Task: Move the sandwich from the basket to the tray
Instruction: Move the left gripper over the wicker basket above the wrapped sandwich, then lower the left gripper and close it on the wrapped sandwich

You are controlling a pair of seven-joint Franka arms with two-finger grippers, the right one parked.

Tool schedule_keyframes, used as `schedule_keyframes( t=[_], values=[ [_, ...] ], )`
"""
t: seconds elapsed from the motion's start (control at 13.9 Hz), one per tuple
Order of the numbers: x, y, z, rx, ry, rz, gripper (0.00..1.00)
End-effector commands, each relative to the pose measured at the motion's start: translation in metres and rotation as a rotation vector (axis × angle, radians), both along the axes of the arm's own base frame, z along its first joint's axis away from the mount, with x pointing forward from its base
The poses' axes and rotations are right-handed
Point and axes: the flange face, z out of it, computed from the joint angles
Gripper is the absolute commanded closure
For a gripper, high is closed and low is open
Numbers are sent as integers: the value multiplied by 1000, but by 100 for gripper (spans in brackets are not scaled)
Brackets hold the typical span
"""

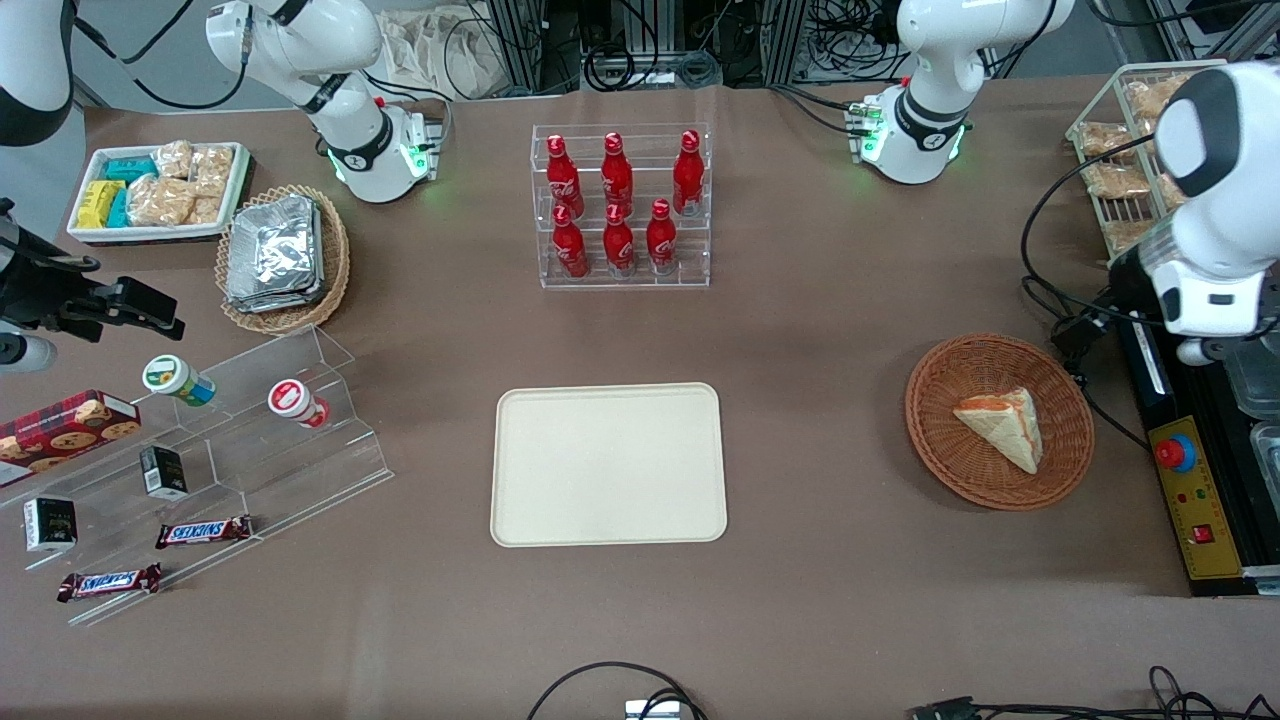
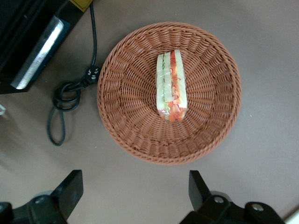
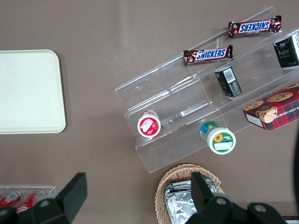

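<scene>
I have the tool (image 2: pixel 133 196) up above the table (image 1: pixel 830 330), its fingers (image 2: pixel 70 189) spread wide with nothing between them, near the basket's (image 1: pixel 960 470) rim. The sandwich (image 1: pixel 1003 424) lies in the middle of the basket, resting on edge, its orange-red and green filling edge showing in my wrist view. The tray (image 1: pixel 608 465) sits bare, well apart from the basket, toward the table's middle.

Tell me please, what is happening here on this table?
The left arm's gripper hangs above the basket, jaws open and holding nothing. The sandwich lies in the basket, untouched. The tray, toward the middle of the table, has nothing on it, so the move has not begun.
</scene>
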Motion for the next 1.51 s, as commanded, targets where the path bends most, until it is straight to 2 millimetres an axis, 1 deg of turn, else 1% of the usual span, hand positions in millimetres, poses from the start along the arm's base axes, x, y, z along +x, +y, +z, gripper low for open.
schedule_keyframes(
  t=[0.0, 0.14, 0.5, 0.65, 0.79, 1.22, 1.44],
  values=[
    [-15, 2, -24, 9, -51, 68, 0],
    [-11, 2, -43, 7, -72, 105, 0],
    [9, 2, -83, -4, -117, 159, 0],
    [16, -2, -104, -10, -132, 182, 0],
    [21, -4, -120, -15, -143, 194, 0],
    [27, -4, -153, -25, -151, 221, 0],
    [30, -5, -164, -28, -156, 229, 0]
  ],
)
